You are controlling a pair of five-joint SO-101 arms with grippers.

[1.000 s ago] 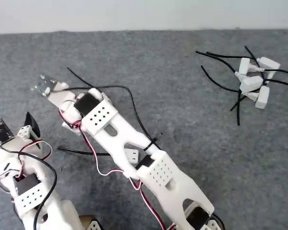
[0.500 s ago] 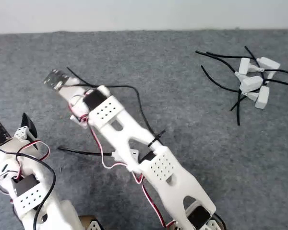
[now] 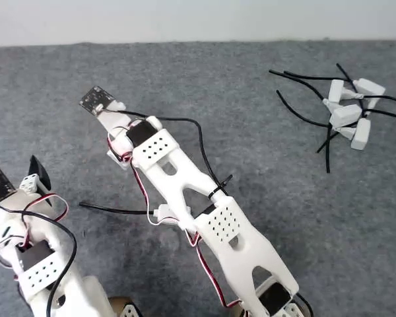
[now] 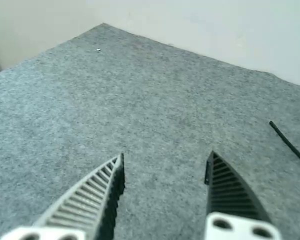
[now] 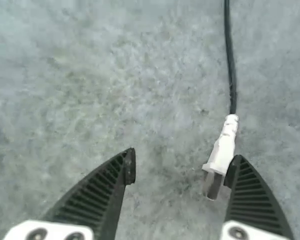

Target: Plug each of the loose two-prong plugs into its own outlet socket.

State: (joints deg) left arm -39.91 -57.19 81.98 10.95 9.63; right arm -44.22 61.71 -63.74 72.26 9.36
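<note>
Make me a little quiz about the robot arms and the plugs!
1. True or false: the right gripper is shut on the white plug.
2. In the high view, where is the heap of plugs and cords? A: under an arm. B: at the far right of the grey mat. C: in a gripper.
3. Fill in: the left gripper is ___, with nothing between its fingers.
Key: 1 false, it is open and the plug lies on the mat beside one finger. 2 B. 3 open.
</note>
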